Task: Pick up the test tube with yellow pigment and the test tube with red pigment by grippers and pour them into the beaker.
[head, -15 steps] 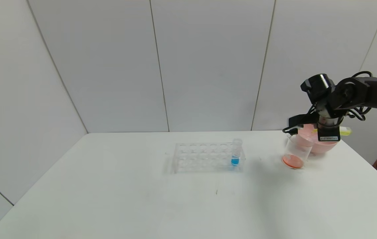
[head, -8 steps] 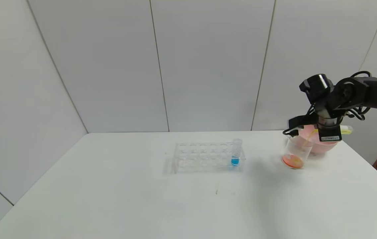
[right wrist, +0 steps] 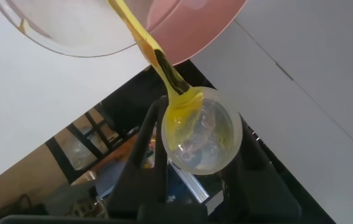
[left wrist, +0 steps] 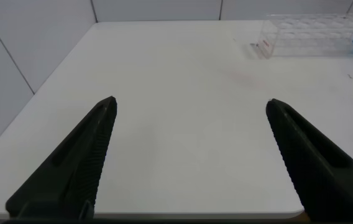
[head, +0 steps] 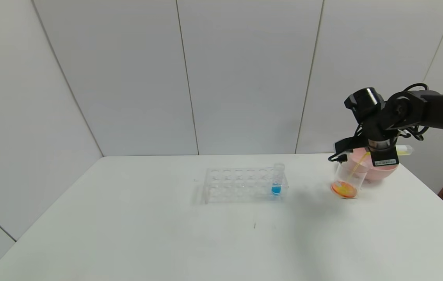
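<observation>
My right gripper (head: 377, 153) is shut on the test tube with yellow pigment (head: 404, 149), held tipped on its side above the beaker (head: 347, 180) at the table's far right. A thin yellow stream (head: 358, 166) runs from the tube's mouth into the beaker, which holds red-orange liquid with yellow in it. In the right wrist view the tube's open mouth (right wrist: 201, 134) sits between my fingers (right wrist: 145, 146), yellow liquid spilling out toward the beaker rim (right wrist: 71, 43). The test tube with red pigment is out of view. My left gripper (left wrist: 190, 107) is open and empty over the table's near left.
A pink bowl (head: 377, 168) stands right behind the beaker. A clear tube rack (head: 241, 185) in mid-table holds a blue-liquid tube (head: 277, 180) at its right end; the rack also shows in the left wrist view (left wrist: 313, 36).
My right gripper has shifted a little left and tipped the tube further. Some of the yellow liquid has left the tube's bottom, and yellow now spreads in the beaker's red-orange liquid.
</observation>
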You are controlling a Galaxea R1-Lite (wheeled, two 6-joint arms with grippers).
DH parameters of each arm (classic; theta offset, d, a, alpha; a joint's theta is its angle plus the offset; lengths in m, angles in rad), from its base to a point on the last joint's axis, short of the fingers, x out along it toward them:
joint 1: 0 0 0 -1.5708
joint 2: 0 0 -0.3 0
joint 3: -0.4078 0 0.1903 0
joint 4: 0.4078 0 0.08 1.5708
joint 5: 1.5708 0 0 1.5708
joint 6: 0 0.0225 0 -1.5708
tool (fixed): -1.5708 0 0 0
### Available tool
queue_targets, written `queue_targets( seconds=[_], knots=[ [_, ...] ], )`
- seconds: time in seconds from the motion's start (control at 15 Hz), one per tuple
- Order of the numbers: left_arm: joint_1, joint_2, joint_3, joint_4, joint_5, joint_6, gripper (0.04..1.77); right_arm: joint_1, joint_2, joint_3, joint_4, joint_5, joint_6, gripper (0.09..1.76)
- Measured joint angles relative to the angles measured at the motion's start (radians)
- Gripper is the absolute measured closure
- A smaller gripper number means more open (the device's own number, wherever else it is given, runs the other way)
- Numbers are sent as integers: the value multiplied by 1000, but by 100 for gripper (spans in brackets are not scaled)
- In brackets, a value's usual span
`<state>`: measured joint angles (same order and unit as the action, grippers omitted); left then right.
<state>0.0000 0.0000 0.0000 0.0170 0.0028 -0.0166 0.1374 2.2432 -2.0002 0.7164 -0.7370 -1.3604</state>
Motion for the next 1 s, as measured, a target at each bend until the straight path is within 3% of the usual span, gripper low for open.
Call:
queue_targets(
  seconds=[0.53,0.73,1.0],
  knots=[
    [0,0,0,0,0,0,9,14,0,0,-5,-64,-86,130],
    [0,0,0,0,0,0,9,17,-1,0,-36,-131,-135,130],
    [0,0,0,0,0,0,9,21,-3,0,-54,-135,-154,130]
  ],
)
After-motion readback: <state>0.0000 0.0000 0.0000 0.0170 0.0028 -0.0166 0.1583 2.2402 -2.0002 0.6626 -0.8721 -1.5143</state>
